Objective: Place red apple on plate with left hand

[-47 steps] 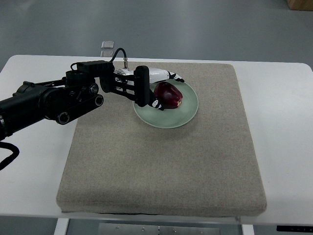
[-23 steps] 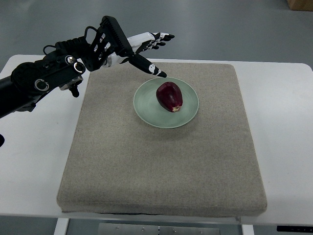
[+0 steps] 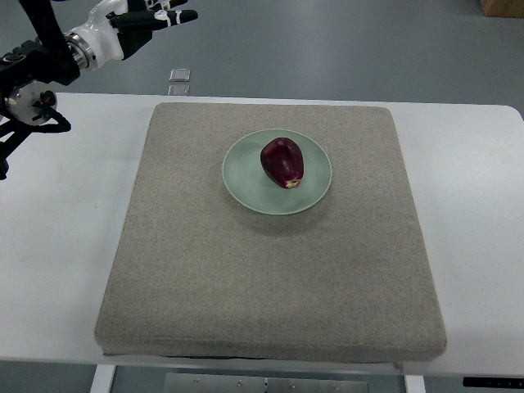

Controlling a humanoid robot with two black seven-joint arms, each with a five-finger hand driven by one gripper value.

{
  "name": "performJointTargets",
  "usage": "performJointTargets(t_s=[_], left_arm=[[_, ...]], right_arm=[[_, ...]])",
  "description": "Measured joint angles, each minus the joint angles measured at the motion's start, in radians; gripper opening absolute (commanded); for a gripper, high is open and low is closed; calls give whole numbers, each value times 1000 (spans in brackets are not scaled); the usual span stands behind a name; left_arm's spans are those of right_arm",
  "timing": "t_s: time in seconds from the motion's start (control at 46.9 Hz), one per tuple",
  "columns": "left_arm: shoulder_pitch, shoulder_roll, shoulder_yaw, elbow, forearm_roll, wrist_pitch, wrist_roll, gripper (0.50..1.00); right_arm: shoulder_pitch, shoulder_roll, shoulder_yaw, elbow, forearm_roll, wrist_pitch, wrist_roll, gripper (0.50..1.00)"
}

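A: Where does your red apple [image 3: 282, 161] sit, and how does it lie?

B: You have it on the plate [image 3: 246, 187], on its side, a little toward the far half of the dish. Its long axis runs from the far-left to the near-right of the top view. The pale end, stem or blossom I cannot tell you which, points toward the near-right rim. The rounder dark end faces the far edge of the plate.

A: And the plate itself?

B: It rests on the grey mat [image 3: 270, 278], in the far half, about midway between the mat's left and right sides. The mat covers most of the white table [image 3: 57, 246].

A: What is your left robot hand [image 3: 139, 20] doing?

B: You will see it up in the far-left corner, over the floor beyond the table's edge, well apart from the apple. Its fingers [image 3: 176, 15] are stretched out straight, pointing right, holding nothing. The dark arm [image 3: 33, 78] comes in from the left edge.

A: What has changed for you since half a second ago?

B: Then the hand hovered just beyond the plate's far-left rim, fingers already spread. Now it has pulled back up and to the left. The apple and plate have kept their place and their lie.
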Motion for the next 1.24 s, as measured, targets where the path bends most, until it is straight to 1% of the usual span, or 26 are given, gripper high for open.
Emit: performJointTargets(t_s=[0.171, 0.277, 0.363, 0.448, 0.534, 0.96, 1.238], left_arm=[[68, 2, -66, 18, -178, -59, 102, 999], [108, -2, -120, 22, -265, -75, 159, 999], [129, -5, -146, 20, -325, -80, 194, 999], [145, -5, -158, 19, -387, -80, 214, 999], [148, -4, -160, 18, -407, -80, 223, 999], [174, -10, -159, 23, -394, -80, 224, 999], [175, -5, -160, 23, -398, -79, 224, 999]], right_arm=[[0, 0, 0, 1, 0, 0, 0, 930], [0, 0, 0, 0, 0, 0, 0, 932], [0, 0, 0, 1, 0, 0, 0, 932], [0, 0, 0, 1, 0, 0, 0, 932], [0, 0, 0, 0, 0, 0, 0, 932], [0, 0, 0, 0, 0, 6, 0, 932], [0, 0, 0, 24, 3, 12, 0, 932]])
